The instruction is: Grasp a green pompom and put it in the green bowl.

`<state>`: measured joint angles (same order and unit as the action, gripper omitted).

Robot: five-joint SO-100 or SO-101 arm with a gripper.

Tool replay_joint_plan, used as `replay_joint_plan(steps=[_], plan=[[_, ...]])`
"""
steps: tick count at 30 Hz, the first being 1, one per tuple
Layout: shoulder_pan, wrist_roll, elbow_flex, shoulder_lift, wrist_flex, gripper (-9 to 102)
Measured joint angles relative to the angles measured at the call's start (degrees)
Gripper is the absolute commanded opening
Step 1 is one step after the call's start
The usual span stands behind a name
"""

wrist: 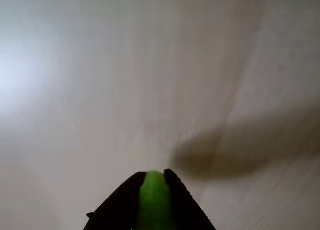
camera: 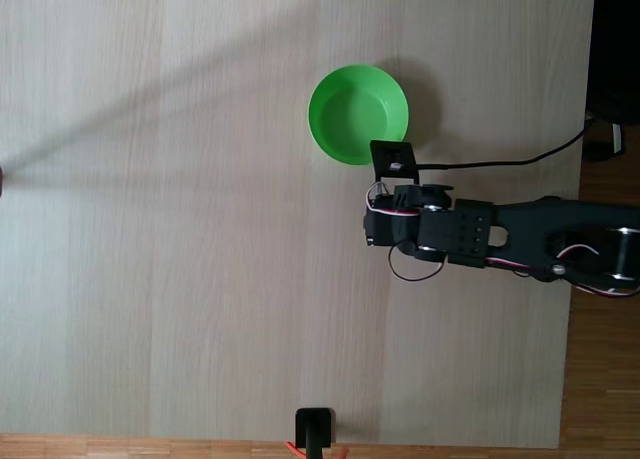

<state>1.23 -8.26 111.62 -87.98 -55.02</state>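
One green pompom [wrist: 154, 197] sits pinched between the two dark fingers of the end effector [wrist: 155, 176], closed tight around it in the wrist view, above a pale wooden tabletop [wrist: 100, 89]. In the fixed view the arm [camera: 470, 237] hangs just below the green bowl [camera: 357, 114], near its lower right rim. To finish well, the carry likely needs a short swing toward the bowl's centre, with the grip kept firm until the pompom is clear of the rim and over the hollow.
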Motion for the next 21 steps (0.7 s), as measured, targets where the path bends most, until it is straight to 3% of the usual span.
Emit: replay_joint_plan(steps=[21], plan=[[12.39,0.00,3.16,-28.92,-0.18,0]])
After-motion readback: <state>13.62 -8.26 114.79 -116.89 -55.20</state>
